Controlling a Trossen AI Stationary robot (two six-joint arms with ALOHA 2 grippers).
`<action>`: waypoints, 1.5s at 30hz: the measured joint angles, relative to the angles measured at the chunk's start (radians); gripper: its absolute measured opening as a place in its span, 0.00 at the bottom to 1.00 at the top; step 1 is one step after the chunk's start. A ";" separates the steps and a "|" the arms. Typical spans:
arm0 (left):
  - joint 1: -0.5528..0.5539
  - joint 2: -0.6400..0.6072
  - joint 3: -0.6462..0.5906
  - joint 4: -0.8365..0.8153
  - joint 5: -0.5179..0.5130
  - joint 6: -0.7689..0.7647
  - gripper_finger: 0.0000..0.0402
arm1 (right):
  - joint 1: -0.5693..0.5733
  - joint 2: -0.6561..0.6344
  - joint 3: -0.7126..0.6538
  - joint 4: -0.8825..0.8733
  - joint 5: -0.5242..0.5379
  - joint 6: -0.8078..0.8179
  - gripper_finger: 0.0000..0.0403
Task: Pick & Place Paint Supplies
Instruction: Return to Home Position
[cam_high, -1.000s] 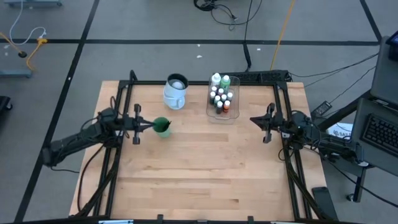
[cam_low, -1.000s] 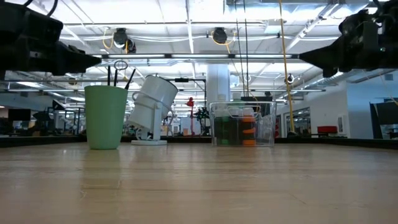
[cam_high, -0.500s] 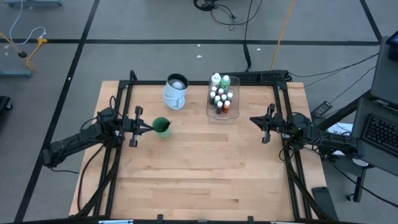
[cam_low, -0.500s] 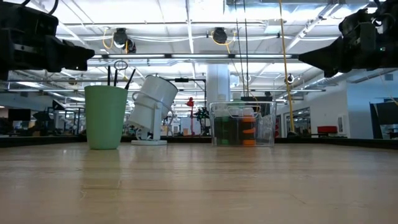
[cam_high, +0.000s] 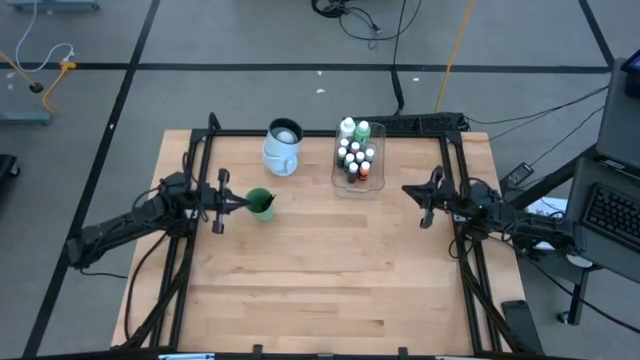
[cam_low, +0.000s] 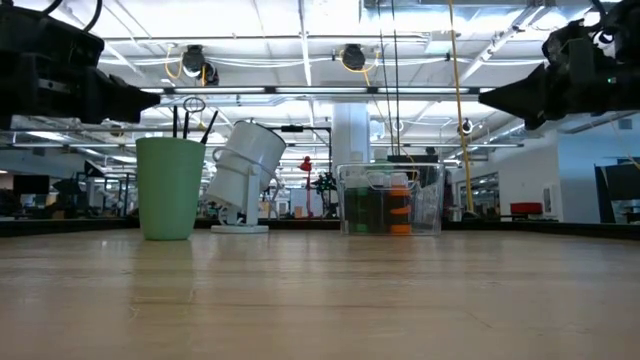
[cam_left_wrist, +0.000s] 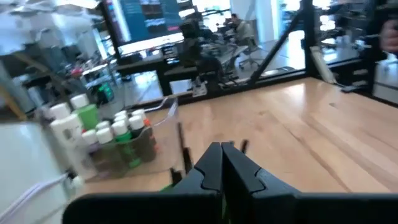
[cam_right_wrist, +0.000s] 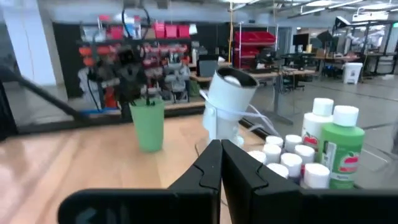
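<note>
— So where does it all sit now?

— On the wooden table (cam_high: 330, 260). The left gripper (cam_high: 242, 203) hangs over the left side, its tip just beside the green cup (cam_high: 260, 204), jaws pinched together on nothing. The right gripper (cam_high: 406, 191) hangs over the right side, closed and empty too, apart from the clear tray (cam_high: 381, 172). To me both arms look parked.

— And the paints?

— All in that tray, at the far edge, right of the tilted white container (cam_high: 283, 147). The tall white bottle (cam_high: 347, 128) and the tall green bottle (cam_high: 362, 130) stand at its far end. The tiny bottles (cam_high: 354, 160) are packed close in front of them.

— Awkward to pick up?

— I'd guess they are light, stiff plastic and rather smooth. I'd pinch a tall one round the body below the cap. The tiny ones tip easily, so take them from above by the white cap, since their neighbours crowd the sides.

— The brushes (cam_low: 178, 122)?

— Upright in the green cup, dark handles showing over the rim. They are thin and featherlight and would roll if laid down. Grip mid-handle, never the bristles.
</note>
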 joint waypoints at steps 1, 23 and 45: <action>0.000 0.000 0.000 -0.001 -0.016 -0.015 0.00 | 0.000 0.000 0.000 -0.011 -0.004 -0.013 0.00; 0.000 0.000 0.000 0.005 -0.036 -0.151 0.05 | 0.000 0.001 0.000 -0.052 -0.048 0.143 0.01; 0.000 0.000 0.000 0.006 -0.036 -0.151 0.05 | 0.000 0.001 0.000 -0.052 -0.048 0.144 0.01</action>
